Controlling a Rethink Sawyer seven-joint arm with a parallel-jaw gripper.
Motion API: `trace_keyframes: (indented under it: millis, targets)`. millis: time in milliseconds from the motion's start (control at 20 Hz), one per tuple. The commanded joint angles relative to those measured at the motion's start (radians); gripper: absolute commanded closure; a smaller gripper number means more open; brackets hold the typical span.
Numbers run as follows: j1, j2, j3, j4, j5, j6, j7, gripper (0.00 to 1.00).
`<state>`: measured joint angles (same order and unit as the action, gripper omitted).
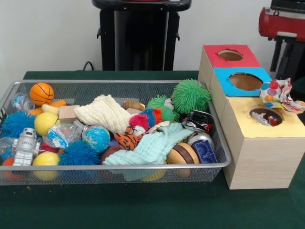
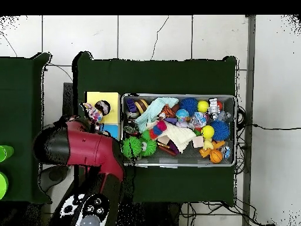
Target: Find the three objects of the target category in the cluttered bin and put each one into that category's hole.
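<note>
The wire mesh bin (image 1: 9,93) (image 2: 235,126) is full of toys and cloths. Right of it stand three boxes; the nearest has the yellow top (image 1: 281,129) with the round hole (image 1: 266,114) (image 2: 103,107). One printed rag (image 1: 279,94) (image 2: 91,110) sits at the yellow top's far right edge, beside the hole. Another printed rag (image 1: 268,119) shows inside the hole. No printed rag shows in the bin. The red arm (image 2: 82,147) (image 1: 281,21) reaches to the rag; the gripper (image 2: 87,119) is at the rag, its state unclear.
The red-topped box (image 1: 231,56) and the blue-topped box (image 1: 245,82) stand behind the yellow one. In the bin lie a cream cloth (image 1: 102,113), a mint-green cloth (image 1: 152,148), green spiky balls (image 1: 190,95), blue spiky balls (image 1: 78,153) and a basketball (image 1: 41,93).
</note>
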<state>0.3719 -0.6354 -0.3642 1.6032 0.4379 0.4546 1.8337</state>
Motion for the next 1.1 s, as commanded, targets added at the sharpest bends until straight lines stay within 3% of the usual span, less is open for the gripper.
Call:
trace_keyframes:
  millis: [50,250,600,650,750,950,1100]
  targets:
    - [-0.049,-0.017,0.013,-0.044,0.010,0.055,0.215,1.00]
    - [-0.085,0.001,0.015,-0.051,-0.037,0.074,0.149,1.00]
    - [-0.194,0.104,0.114,-0.022,-0.064,-0.129,0.097,1.00]
    - [-0.214,0.125,0.145,-0.022,-0.046,-0.084,0.095,1.00]
    - [-0.207,0.171,0.143,-0.025,-0.044,-0.101,0.129,1.00]
    - [-0.250,0.178,0.226,0.000,0.012,-0.095,0.158,1.00]
    - [-0.226,0.185,0.192,-0.037,0.010,-0.017,0.188,1.00]
